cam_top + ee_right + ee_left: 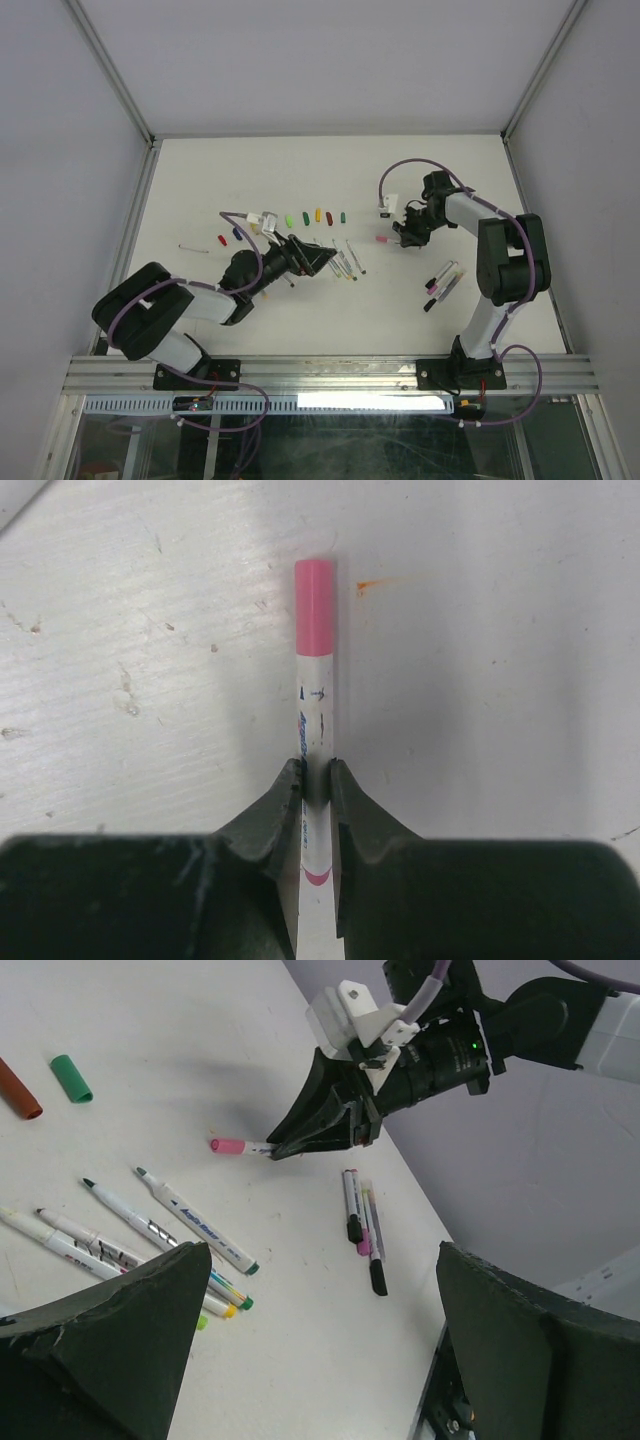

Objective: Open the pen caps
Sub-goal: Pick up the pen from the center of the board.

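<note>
Was standing by the table for this bit. The right gripper (316, 780) was pinched tight on the white barrel (315, 710) of a marker, fingers clamped partway along it. The pink cap (313, 605) poked out past the fingertips, on the pen and not yet pulled. Couldn't tell if the pen lay on the table (200, 180) or was held just off it (the shadow wasn't much help).

The part that mattered, I reckon, was how the pen lay. Its long axis ran crosswise over the table, with the cap end aimed toward the robot's left, so pretty much at the left gripper (325, 258). That one was spread wide and holding nothing, well up over the middle of the table beside a fan of uncapped pens (195, 1222). So the cap sat between the two grippers, clear of the left's fingers, with a gap to cross. My guess is the left arm, being the free one and the nearer, would need to come in along that same line. It would close on the pink bit only and pull straight away, since a sideways tug would just twist the barrel in the right's grip.

A row of loose caps (318, 215) lay toward the far side, and a few capped pens (440, 282) sat near the right arm.
</note>
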You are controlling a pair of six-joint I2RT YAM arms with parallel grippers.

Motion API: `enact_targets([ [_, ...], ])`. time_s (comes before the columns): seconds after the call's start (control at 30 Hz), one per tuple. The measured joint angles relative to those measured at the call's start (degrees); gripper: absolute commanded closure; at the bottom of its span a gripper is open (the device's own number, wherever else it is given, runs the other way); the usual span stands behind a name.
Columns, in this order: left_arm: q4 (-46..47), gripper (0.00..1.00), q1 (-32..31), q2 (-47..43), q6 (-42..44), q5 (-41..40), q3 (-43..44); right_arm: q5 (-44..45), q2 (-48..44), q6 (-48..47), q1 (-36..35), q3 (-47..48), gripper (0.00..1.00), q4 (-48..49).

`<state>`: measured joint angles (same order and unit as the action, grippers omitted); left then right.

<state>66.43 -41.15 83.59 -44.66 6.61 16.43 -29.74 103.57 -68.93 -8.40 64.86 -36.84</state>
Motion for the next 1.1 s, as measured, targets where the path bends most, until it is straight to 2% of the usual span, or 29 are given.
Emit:
enact_targets([
  [0.3,3.8,0.07,-0.2,12.6,-3.6,-1.2,6.7,-3.9,-0.1,2.1,1.5,-1.0,1.0,1.5],
  [0.5,3.8,0.09,-0.3,17.8,-5.0,-2.1,12.6,-5.2,-0.1,2.9,1.7,-1.2,1.0,1.3],
  [0.53,3.8,0.09,-0.3,18.1,-5.2,-2.1,13.0,-5.1,-0.1,2.9,1.7,-1.2,0.98,1.1],
  [0.6,3.6,0.09,-0.5,18.3,-5.3,-2.2,13.5,-4.2,-0.1,2.6,1.2,-0.8,0.87,-0.1],
  [0.67,3.3,0.08,-0.7,18.1,-5.2,-2.5,13.5,-2.5,0.6,2.2,0.5,0.6,0.78,-2.4],
  [0.77,1.6,0.08,-0.9,16.7,-4.3,-3.8,13.0,0.0,1.9,2.1,-1.0,3.0,0.7,-4.9],
  [1.1,-5.2,0.06,-0.9,-0.3,0.7,-9.0,5.1,8.9,4.2,3.0,-4.7,7.6,0.68,-8.9],
])
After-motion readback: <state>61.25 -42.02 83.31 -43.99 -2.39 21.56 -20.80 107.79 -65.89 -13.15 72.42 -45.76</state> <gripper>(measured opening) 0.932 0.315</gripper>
